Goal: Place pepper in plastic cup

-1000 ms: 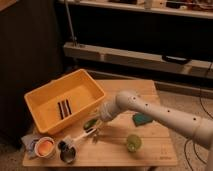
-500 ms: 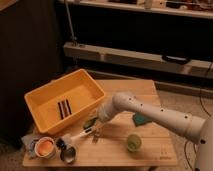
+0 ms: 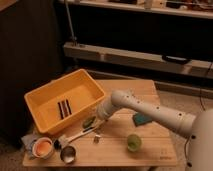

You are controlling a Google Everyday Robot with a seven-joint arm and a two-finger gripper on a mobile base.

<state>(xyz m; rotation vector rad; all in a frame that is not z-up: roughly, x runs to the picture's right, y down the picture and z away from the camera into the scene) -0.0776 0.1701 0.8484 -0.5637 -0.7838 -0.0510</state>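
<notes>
The green pepper (image 3: pixel 89 122) lies on the wooden table (image 3: pixel 150 150) just in front of the yellow bin's near right corner. My gripper (image 3: pixel 92 123) is right at the pepper, at the end of the white arm that reaches in from the right. The light yellow-green plastic cup (image 3: pixel 133 142) stands upright on the table to the right of the gripper, well apart from the pepper.
A yellow plastic bin (image 3: pixel 37 100) with dark items inside sits at the table's left. A white cup with orange inside (image 3: pixel 42 148) and a small metal cup (image 3: pixel 68 154) stand at the front left. A teal sponge (image 3: pixel 141 120) lies behind the arm. A light utensil (image 3: pixel 75 136) lies near the gripper.
The arm has swung slightly left and down, bringing the gripper closer onto the pepper. The cup and the other objects have not moved, except the light utensil, which has shifted.
</notes>
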